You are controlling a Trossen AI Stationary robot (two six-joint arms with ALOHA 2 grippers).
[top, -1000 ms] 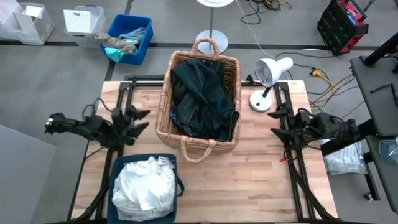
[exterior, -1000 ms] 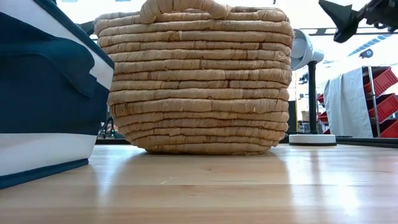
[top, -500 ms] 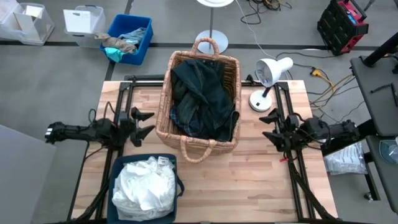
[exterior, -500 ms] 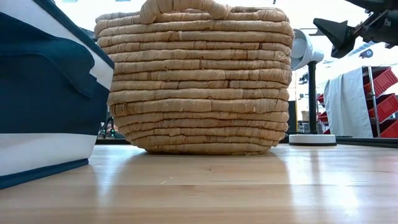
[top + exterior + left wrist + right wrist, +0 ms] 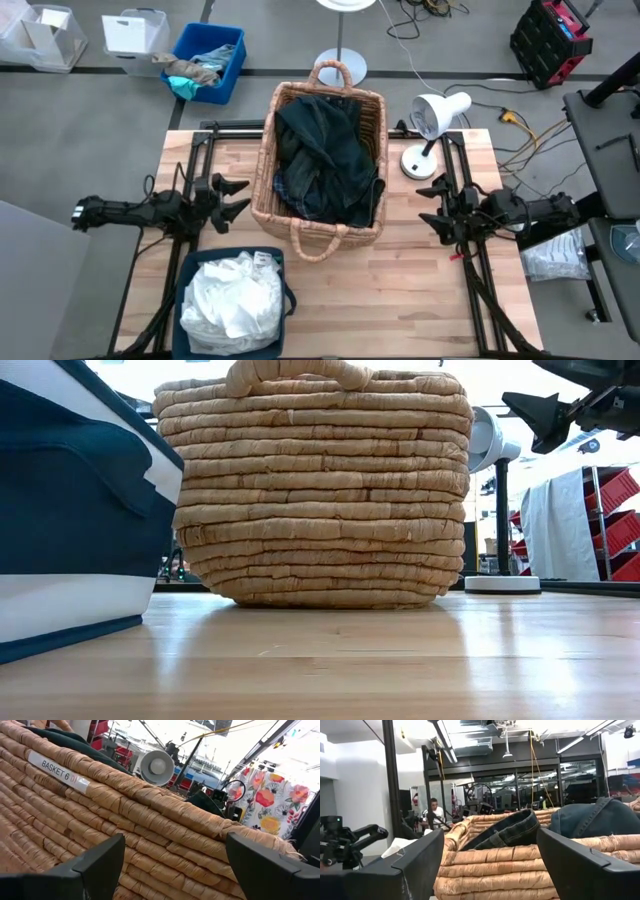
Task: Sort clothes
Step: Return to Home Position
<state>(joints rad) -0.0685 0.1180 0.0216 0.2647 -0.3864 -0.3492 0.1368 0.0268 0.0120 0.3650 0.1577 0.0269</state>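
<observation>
Both arms have gone quiet. A second ago the left tool sat drawn back from the wicker basket and the right tool sat out by the tabletop's edge; since then each has slid in toward the basket, and over the last half second neither has really shifted. That reads as two arms parking, not reaching for anything.

And there's nothing to reach for; no garment lies loose on the tabletop. The dark clothes are heaped in the basket directly between the two tools. The white clothes fill the blue organizer, close by the left tool and off to its side. By my reading the sorting itself is finished; only the settling of the arms is left.

Now the tools. The left tool stands wide open and empty, its fingers spread, with the basket's woven wall just ahead of them; near it, not touching it. The right tool is the same story, wide open and holding nothing, facing the basket's opposite wall from a little farther off; in its own wrist view the dark clothes hang over the rim straight ahead. Neither tool rests on the tabletop; both hover above it.
</observation>
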